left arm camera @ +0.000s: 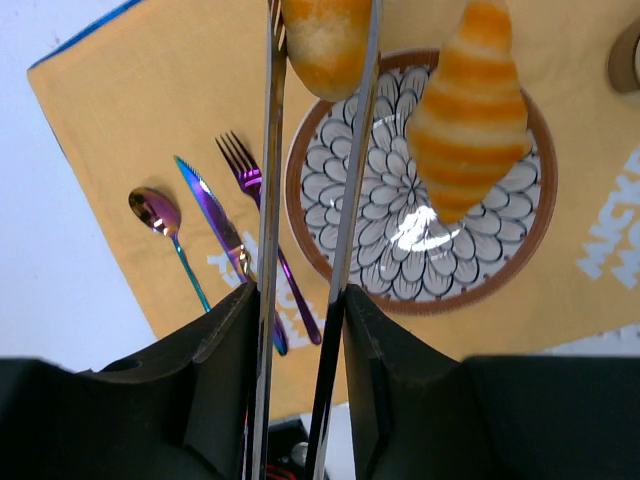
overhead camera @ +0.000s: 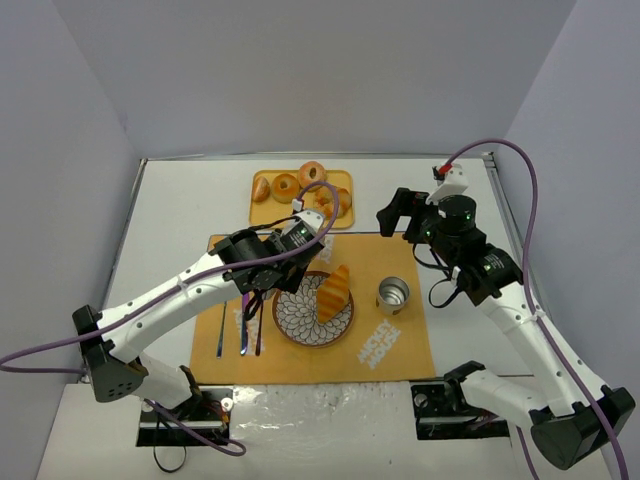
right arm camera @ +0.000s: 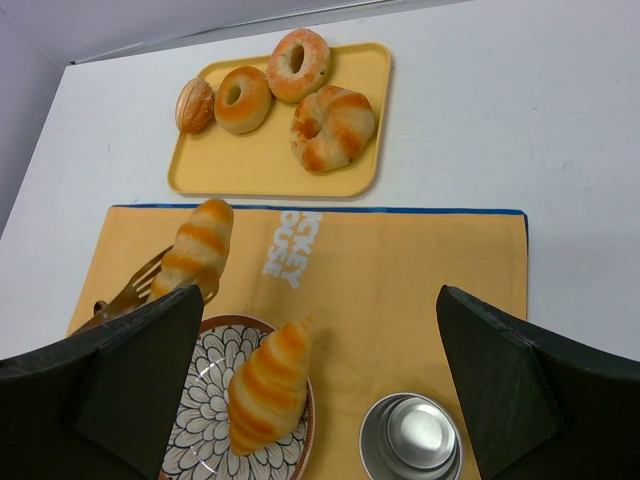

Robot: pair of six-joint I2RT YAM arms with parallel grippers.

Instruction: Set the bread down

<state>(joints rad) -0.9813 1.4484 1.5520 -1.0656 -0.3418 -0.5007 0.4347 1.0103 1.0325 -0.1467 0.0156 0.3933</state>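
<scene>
Left wrist view: left claw [left arm camera: 300, 296] is pressed together on tongs [left arm camera: 268, 150], whose tips, ahead of the claw, pinch one striped roll [left arm camera: 325, 40] near the plate [left arm camera: 390, 272], where the other roll [left arm camera: 470, 120] is already laid; placement is judged half done.

My left arm [overhead camera: 170, 295] and right arm [overhead camera: 530, 325], white shells with black joint housings, a purple cable [overhead camera: 40, 362] trailing back from each wrist, something red [overhead camera: 462, 213] just behind my right gripper [overhead camera: 394, 212], a red-tipped white plug [overhead camera: 447, 176] perhaps, black wedge fingers [right arm camera: 500, 390].
</scene>
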